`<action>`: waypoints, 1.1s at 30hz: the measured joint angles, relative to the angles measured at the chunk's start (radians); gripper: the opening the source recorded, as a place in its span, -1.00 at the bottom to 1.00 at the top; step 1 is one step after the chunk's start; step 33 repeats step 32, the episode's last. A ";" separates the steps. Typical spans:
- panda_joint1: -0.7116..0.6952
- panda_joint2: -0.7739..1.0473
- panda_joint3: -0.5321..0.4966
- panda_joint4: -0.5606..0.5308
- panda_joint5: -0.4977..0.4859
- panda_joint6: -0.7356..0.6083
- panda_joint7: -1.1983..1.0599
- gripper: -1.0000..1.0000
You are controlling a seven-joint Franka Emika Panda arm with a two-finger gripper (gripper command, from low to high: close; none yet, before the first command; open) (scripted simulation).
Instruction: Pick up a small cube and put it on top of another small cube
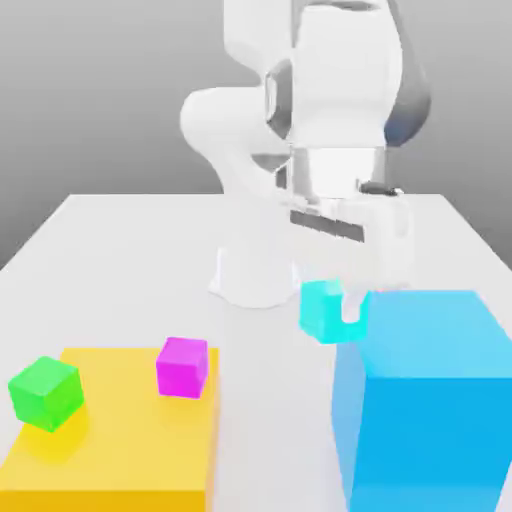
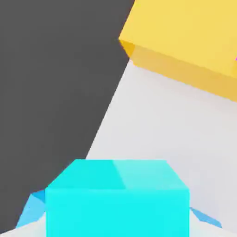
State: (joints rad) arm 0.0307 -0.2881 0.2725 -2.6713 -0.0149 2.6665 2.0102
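The robot arm (image 1: 345,100) has a smooth, glossy white shell like plastic, with grey parts that gleam like polished metal. The counter (image 1: 275,390) looks smooth and pale, with a faint sheen. The yellow block (image 1: 120,440), cyan cube (image 1: 322,310), magenta cube (image 1: 182,368), green cube (image 1: 46,393) and large blue cube (image 1: 430,410) look smooth and plastic-like, without visible grain.

Grey backdrop (image 1: 110,100) behind — pale, brightly lit tabletop (image 1: 270,400) in front.
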 joint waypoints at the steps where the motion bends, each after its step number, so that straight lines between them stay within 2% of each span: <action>1: 0.025 0.006 0.014 0.010 -0.008 -0.009 -0.041 -1.00; 9: 0.236 0.066 0.128 0.079 -0.060 -0.074 -0.369 -1.00; 11: 0.292 0.087 0.154 0.066 -0.040 -0.084 -0.449 -1.00; 14: 0.331 0.103 0.149 -0.017 0.046 -0.072 -0.496 -1.00; 19: 0.304 0.062 0.062 -0.158 0.141 -0.038 -0.548 -1.00; 22: 0.270 0.040 0.017 -0.222 0.162 -0.013 -0.568 -1.00; 26: 0.238 0.150 0.016 -0.235 0.115 0.107 -0.539 -1.00; 29: 0.216 0.259 0.009 -0.234 0.034 0.212 -0.483 -1.00; 30: 0.213 0.287 0.004 -0.233 0.007 0.239 -0.465 1.00; 33: 0.196 0.287 0.004 -0.233 0.007 0.239 -0.465 1.00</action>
